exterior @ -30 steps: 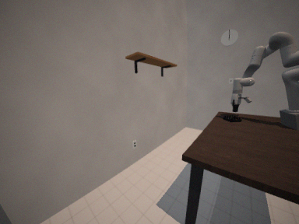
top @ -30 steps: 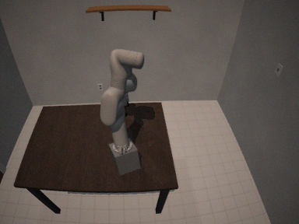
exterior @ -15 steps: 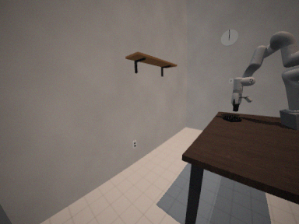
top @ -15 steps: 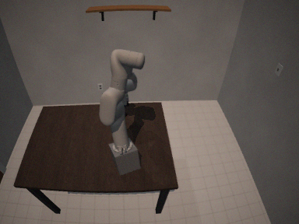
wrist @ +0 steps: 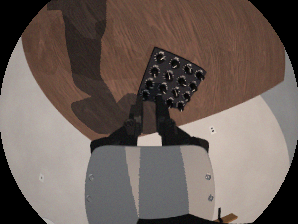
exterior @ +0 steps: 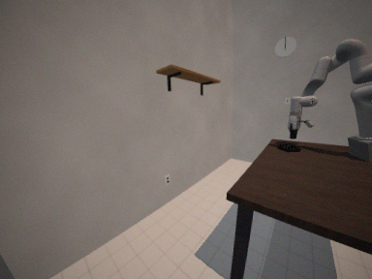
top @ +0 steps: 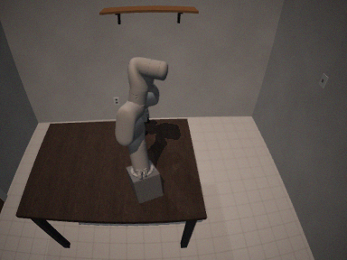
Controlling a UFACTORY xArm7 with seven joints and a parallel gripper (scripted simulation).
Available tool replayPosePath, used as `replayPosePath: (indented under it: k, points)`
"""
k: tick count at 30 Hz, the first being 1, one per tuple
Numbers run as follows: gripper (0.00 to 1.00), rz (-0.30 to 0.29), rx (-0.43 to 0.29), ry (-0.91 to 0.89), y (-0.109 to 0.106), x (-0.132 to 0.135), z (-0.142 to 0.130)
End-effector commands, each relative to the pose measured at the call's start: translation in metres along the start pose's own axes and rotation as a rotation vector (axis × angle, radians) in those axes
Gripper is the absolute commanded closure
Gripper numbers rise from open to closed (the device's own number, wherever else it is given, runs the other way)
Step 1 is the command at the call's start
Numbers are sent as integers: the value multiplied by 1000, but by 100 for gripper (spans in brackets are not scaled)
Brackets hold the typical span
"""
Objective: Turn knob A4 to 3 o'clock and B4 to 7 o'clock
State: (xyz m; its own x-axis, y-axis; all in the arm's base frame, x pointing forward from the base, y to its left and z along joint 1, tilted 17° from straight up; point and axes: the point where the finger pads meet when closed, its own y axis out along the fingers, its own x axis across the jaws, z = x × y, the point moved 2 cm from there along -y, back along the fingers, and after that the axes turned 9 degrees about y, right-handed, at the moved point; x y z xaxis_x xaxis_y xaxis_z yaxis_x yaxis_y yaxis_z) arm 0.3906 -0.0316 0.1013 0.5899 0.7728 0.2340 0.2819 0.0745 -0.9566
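While pale, rounded links arch overhead, the black tool [exterior: 294,136] [wrist: 149,103] hovers.

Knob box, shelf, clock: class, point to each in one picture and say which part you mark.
Knob box [wrist: 162,79]: wrist view, its top between knobs.
Shelf [exterior: 194,77]: exterior view, board.
Clock [exterior: 281,48]: exterior view, face.
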Motion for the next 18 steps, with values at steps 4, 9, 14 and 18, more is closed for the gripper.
replayPosePath:
  k: [4,9,14,18]
  points:
    - [81,-1,-2,0,0,0,-1]
    - [81,-3,-1,-3,0,1,-1]
    - [81,-5,0,-10,2,0,-1]
    - [81,-6,0,-13,3,0,-1]
